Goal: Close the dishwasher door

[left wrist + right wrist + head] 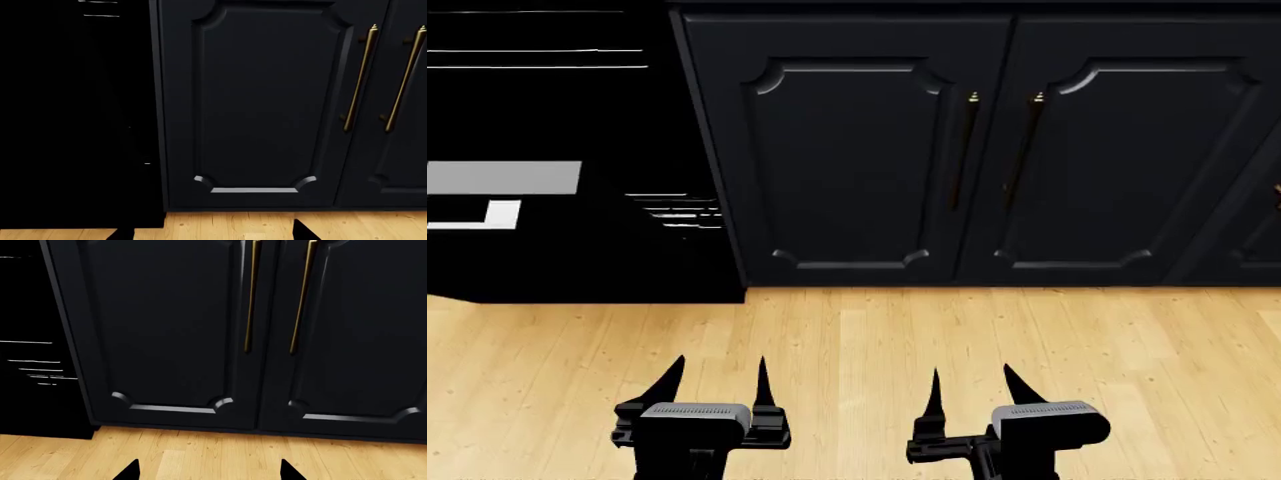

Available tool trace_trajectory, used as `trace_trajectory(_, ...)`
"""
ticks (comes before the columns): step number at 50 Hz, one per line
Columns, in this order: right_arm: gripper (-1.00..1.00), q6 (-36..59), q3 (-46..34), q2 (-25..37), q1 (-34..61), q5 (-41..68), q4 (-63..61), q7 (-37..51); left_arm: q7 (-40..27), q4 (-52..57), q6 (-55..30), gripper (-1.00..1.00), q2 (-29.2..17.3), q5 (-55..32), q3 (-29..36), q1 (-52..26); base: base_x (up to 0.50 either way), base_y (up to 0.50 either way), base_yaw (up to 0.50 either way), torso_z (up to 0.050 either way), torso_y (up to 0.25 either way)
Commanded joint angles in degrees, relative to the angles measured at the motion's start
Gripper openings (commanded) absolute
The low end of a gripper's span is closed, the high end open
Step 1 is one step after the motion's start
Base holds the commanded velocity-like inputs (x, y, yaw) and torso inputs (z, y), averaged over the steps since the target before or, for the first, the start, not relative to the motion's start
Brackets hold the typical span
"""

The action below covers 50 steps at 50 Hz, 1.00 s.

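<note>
Both grippers, left (714, 385) and right (970, 390), hung spread and empty above floor (854, 340); should swing left toward dishwasher door (561, 150), press flat.

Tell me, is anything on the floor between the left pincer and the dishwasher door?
Nothing: the head view shows bare wooden floor between the left pincer and the dishwasher door.

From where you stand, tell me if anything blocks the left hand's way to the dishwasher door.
Nothing visible does. The left hand hangs open over bare wood floor, and the black dishwasher door lies ahead and to its left, with only floor between them.
</note>
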Motion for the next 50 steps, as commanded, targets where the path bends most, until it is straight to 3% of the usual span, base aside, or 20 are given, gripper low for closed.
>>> trace_trajectory(1, 1.00, -0.05, -0.31, 0.23, 0.12, 0.24, 0.04, 0.24, -0.26, -0.02, 0.07, 1.00, -0.23, -0.22, 0.30, -0.06, 0.00, 0.00, 0.00, -0.050, -0.010)
trace_trajectory(50, 1.00, -0.55, -1.61, 1.03, 0.43, 1.04, 0.53, 1.18, -1.24, -0.50, 0.54, 1.00, -1.03, -0.89, 1.67, -0.40, 0.00, 0.00, 0.00, -0.050, -0.008)
